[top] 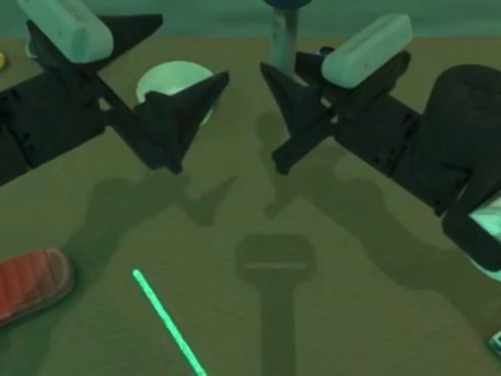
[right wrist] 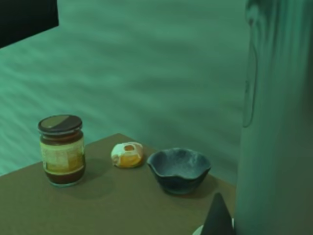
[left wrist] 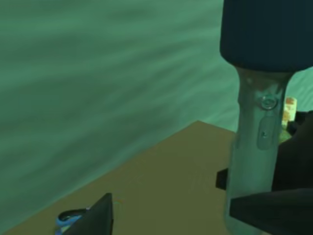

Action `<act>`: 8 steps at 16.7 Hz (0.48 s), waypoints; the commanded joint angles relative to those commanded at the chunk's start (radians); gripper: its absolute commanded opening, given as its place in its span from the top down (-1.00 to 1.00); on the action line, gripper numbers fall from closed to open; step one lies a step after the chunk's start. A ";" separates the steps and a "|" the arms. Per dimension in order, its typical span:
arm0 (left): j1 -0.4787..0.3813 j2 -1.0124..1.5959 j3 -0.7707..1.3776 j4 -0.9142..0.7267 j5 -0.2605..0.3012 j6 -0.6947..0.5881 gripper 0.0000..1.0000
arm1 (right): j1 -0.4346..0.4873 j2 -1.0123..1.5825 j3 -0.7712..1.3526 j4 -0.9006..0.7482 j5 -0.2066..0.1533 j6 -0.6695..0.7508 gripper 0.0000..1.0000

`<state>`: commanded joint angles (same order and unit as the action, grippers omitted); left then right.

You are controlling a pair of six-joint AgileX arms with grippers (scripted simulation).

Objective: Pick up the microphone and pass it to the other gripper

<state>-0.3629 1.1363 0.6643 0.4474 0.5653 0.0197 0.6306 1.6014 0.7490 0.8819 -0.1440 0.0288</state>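
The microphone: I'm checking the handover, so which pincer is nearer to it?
Right. The right pincer sits right at the microphone handle, apparently gripping it, while the left pincer hangs apart on the table's left, over a pale bowl.

Dim, green-tinted light falls from above, throwing soft-edged shadows of both arms and the microphone (top: 283, 31) onto the surface (top: 352, 313) below the jaws, with slight blur throughout and no glare.
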 joint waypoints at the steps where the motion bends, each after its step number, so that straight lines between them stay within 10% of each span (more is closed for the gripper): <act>1: -0.009 0.028 0.015 0.009 0.015 0.000 -1.00 | 0.000 0.000 0.000 0.000 0.000 0.000 1.00; 8: -0.016 0.056 0.027 0.016 0.026 -0.001 -1.00 | 0.000 0.000 0.000 0.000 0.000 0.000 1.00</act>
<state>-0.3788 1.1924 0.6911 0.4639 0.5912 0.0187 0.6306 1.6014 0.7490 0.8819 -0.1440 0.0288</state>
